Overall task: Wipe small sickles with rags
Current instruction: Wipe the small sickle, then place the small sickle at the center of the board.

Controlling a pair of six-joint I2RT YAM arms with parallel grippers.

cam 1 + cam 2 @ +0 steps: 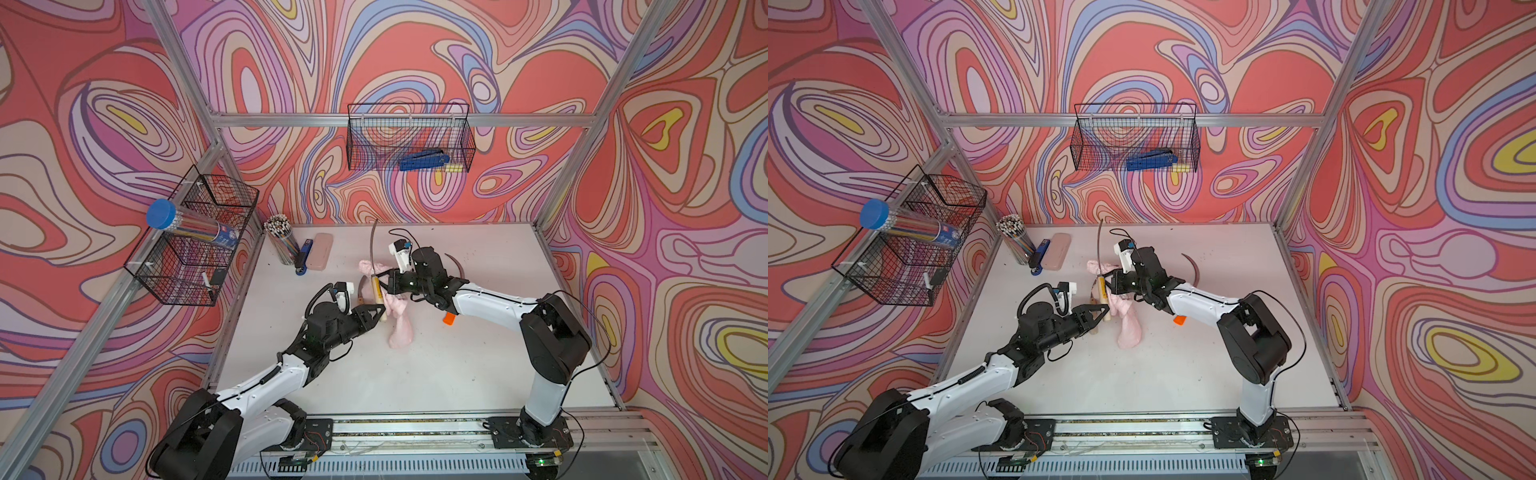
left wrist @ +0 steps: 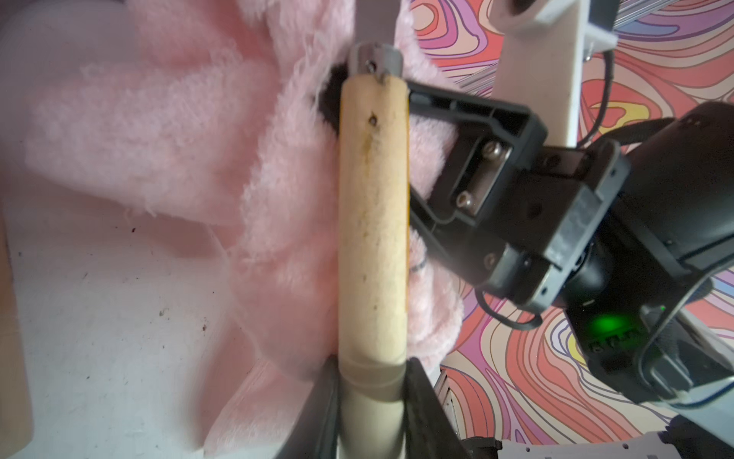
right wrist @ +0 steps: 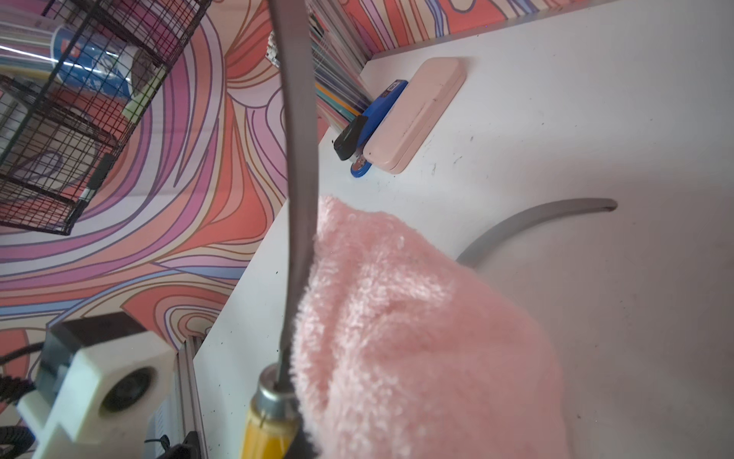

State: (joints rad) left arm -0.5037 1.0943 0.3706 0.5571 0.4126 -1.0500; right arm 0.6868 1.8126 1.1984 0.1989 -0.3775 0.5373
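Note:
My left gripper (image 1: 380, 311) is shut on the butt end of a small sickle's pale wooden handle (image 2: 373, 222), holding it clear of the table with its dark blade (image 1: 374, 245) pointing toward the back wall. My right gripper (image 1: 388, 282) is shut on the pale pink rag (image 1: 399, 320), pressing it against the handle top beside the metal ferrule (image 3: 274, 391). The rag's free end droops to the table. A second wooden-handled sickle (image 1: 360, 293) lies just left of the held one. The orange-handled sickle (image 1: 448, 318) lies under my right arm, its blade (image 1: 455, 266) curving behind the wrist.
A rigid pink case (image 1: 322, 251), a blue stapler (image 1: 303, 259) and a cup of pencils (image 1: 282, 243) stand at the table's back left. Wire baskets hang on the left wall (image 1: 195, 241) and the back wall (image 1: 409, 137). Dark specks dot the white table (image 1: 415, 374).

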